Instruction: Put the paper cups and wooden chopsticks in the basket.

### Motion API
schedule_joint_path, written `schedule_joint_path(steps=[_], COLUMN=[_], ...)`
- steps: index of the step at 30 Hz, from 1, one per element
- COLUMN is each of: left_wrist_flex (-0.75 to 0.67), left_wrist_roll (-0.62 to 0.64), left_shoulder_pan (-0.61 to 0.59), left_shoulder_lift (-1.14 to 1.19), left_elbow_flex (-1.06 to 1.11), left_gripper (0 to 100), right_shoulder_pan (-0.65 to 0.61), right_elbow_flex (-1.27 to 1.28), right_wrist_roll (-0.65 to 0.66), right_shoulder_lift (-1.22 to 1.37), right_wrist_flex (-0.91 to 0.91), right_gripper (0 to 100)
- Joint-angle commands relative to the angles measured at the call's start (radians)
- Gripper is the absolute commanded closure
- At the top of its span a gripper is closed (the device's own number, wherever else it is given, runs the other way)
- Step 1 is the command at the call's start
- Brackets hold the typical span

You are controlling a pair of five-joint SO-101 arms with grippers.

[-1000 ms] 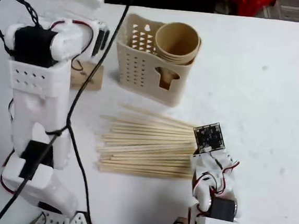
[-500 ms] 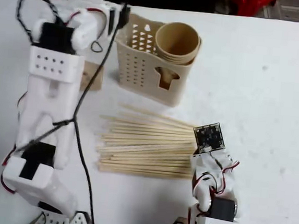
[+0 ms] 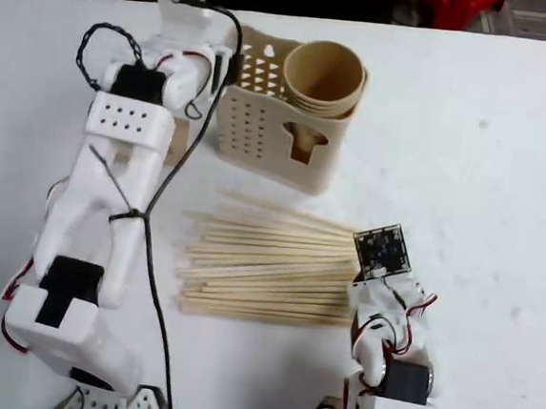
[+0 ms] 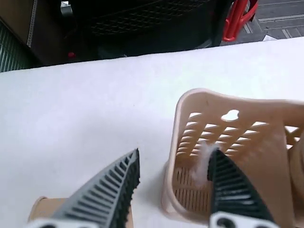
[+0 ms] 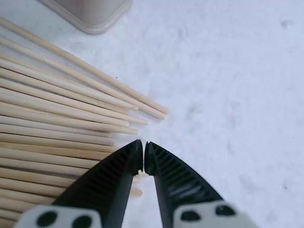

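A beige slotted basket stands at the back of the table with stacked paper cups in its right end. Another paper cup lies on the table beside the basket, under the left arm. My left gripper is open and empty, hanging just off the basket's left end wall. Many wooden chopsticks lie in a flat pile in front of the basket. My right gripper is shut on nothing, at the right-hand ends of the chopsticks.
The right arm sits low at the table's front edge, right of the pile. White tabletop stretches to the right of the basket. Dark furniture and a red object lie beyond the table's far edge.
The left arm has shifted slightly to the right, bringing its gripper up to the basket's left end. The right arm, chopsticks and basket have not moved.
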Motion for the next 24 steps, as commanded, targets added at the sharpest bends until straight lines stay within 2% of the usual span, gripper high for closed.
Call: schedule_joint_path(steps=[1,3,6,10,19,24], left_wrist_flex=[-0.072,-0.078,-0.068,0.021,0.385,0.598], left_wrist_roll=[0.006,0.006,0.006,0.006,0.064,0.101], left_shoulder_pan=[0.016,0.016,0.022,0.030,0.050,0.087], left_shoulder_lift=[-0.041,-0.041,-0.042,-0.041,-0.030,0.131], left_elbow_flex=[0.063,0.092,0.112,0.078,-0.247,-0.529], left_gripper=[77,79,88,97,97,97], right_shoulder_pan=[0.007,0.007,0.007,0.007,0.007,0.007], right_elbow_flex=[0.008,0.008,0.008,0.008,0.008,0.008], right_wrist_roll=[0.006,0.006,0.006,0.006,0.006,0.006], right_shoulder_lift=[-0.005,-0.005,-0.005,-0.005,-0.005,-0.005], right_wrist_flex=[0.007,0.007,0.007,0.007,0.007,0.007], right_gripper=[97.8,97.8,97.8,97.8,97.8,97.8])
